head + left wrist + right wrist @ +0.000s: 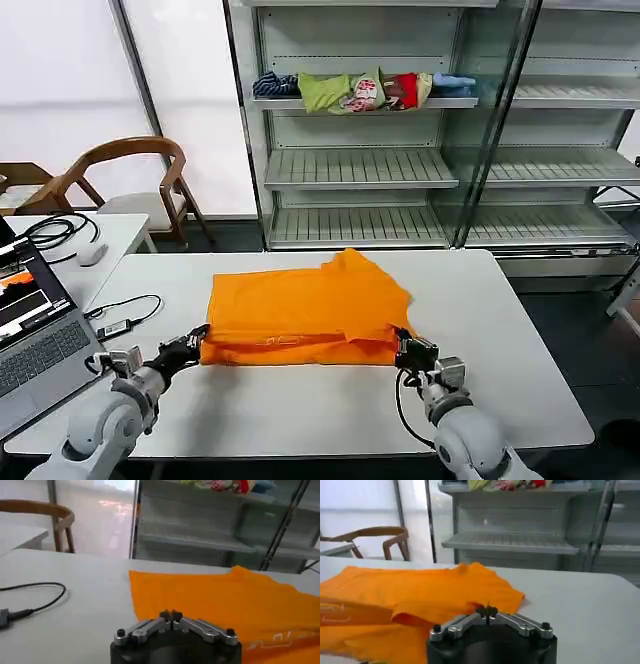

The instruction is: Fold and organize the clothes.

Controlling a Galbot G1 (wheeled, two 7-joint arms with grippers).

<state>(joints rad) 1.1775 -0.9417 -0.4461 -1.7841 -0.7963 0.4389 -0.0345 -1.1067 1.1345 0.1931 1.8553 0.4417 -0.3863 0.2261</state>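
The orange shirt lies in the middle of the white table, folded over into a rough rectangle with a peak of cloth sticking up at its far edge, toward the shelves. The fabric is bright and plain, softly rumpled, with a doubled band along the near edge where a layer is turned back. On that near band there is faint white lettering, seen also in the left wrist view and the right wrist view, but it is too small and creased to read. The left gripper sits at the shirt's near left corner, its fingertips pressed together at the cloth's edge; whether any fabric is caught between them I cannot tell. The right gripper is at the shirt's near right corner, its fingers likewise drawn together, with orange cloth bunched right at the tips. Left of the shirt a black cable trails over the table, and beyond it stands an open laptop. Behind the table, on an upper shelf, a row of green, red and blue garments is piled. A wooden chair stands far left of the shirt.
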